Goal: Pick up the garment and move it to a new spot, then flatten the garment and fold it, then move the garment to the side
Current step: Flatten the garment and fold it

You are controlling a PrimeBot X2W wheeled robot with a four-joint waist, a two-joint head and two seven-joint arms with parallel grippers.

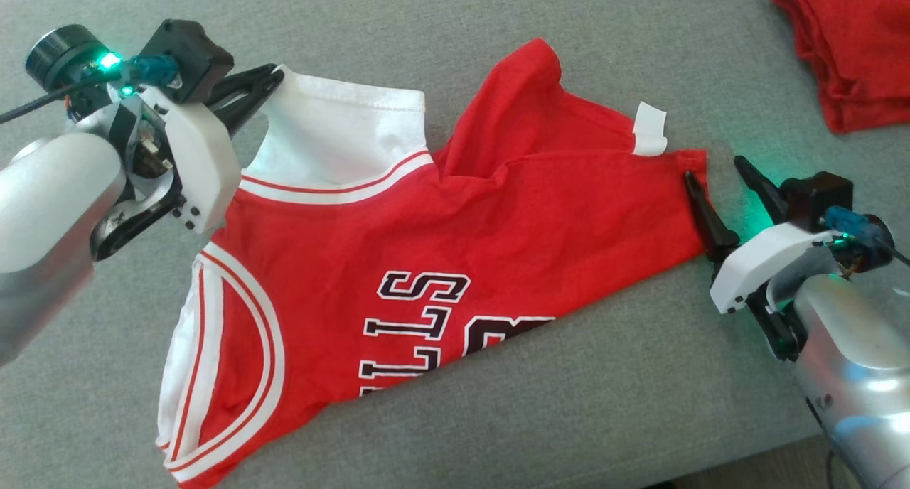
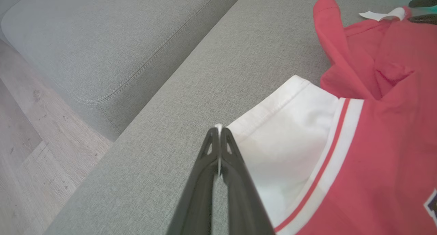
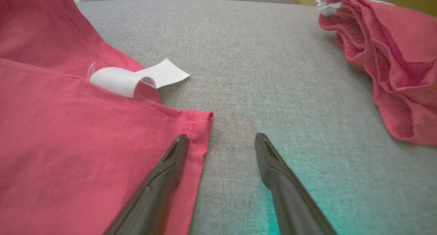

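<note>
Jersey [image 1: 426, 247] spread for flattening.
Left end effector [image 1: 272, 78] pinches sleeve [image 1: 341, 133], likely tensioning; right end effector [image 1: 714, 169] gapes empty at hem [image 3: 201, 125].

Soft, even daylight leaves only faint shadows beneath the jersey [image 1: 455, 247], a green glow tints the sofa cushion [image 1: 498, 432] just right of its hem, and both wrist views turn its red pinkish and slightly soft.

A grey fabric cushion [image 1: 498, 418] is carrying everything. The red and white garment [image 1: 441, 240] is lying spread across its middle, partly wrinkled, with a white label [image 1: 649, 129] curling at one edge. A red cloth pile [image 1: 846, 48] is sitting well apart, at the far right corner.
</note>
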